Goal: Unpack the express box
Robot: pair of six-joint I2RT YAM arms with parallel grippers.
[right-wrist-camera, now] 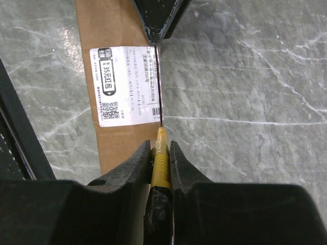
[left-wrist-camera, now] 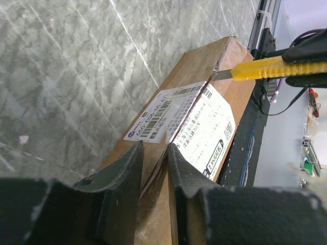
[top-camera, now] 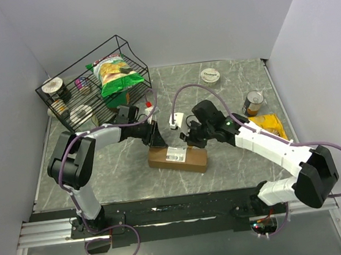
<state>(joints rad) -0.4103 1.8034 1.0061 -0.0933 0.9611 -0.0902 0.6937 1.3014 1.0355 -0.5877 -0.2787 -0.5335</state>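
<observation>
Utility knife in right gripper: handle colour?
Yellow; the utility knife in the right gripper shows best in the left wrist view.

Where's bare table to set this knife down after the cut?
Bare marble front-left of the express box, and at the back between the wire rack and the white lid. Crowded on the right around the can and yellow bag.

arms (top-camera: pixel 271 147): white links, black joints | cables (top-camera: pixel 198 85): purple | fingers (left-wrist-camera: pixel 122 178): matte black, scuffed edges
</observation>
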